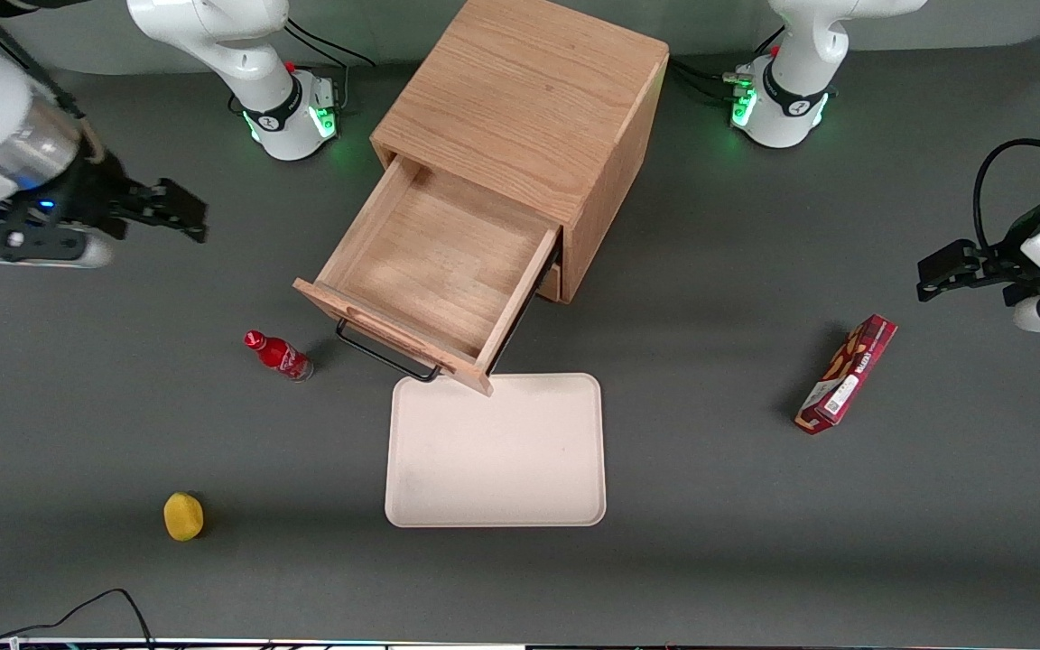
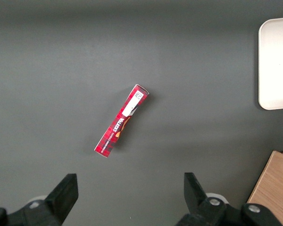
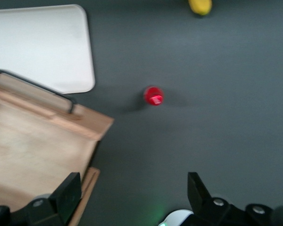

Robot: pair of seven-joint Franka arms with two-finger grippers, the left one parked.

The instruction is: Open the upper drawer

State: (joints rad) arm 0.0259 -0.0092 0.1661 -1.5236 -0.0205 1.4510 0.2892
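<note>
Upper drawer (image 1: 434,271) of the wooden cabinet (image 1: 529,99) stands pulled well out, its black handle (image 1: 385,357) just above my view of the white tray (image 1: 497,451). My gripper (image 1: 179,209) hangs apart from it toward the working arm's end of the table, fingers spread and holding nothing.

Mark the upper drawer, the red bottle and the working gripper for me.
upper drawer (image 1: 434,271), front view, on its bare inner floor.
red bottle (image 1: 279,355), front view, on its body.
gripper (image 1: 179,209), front view, between its open jaws, away from the drawer.
</note>
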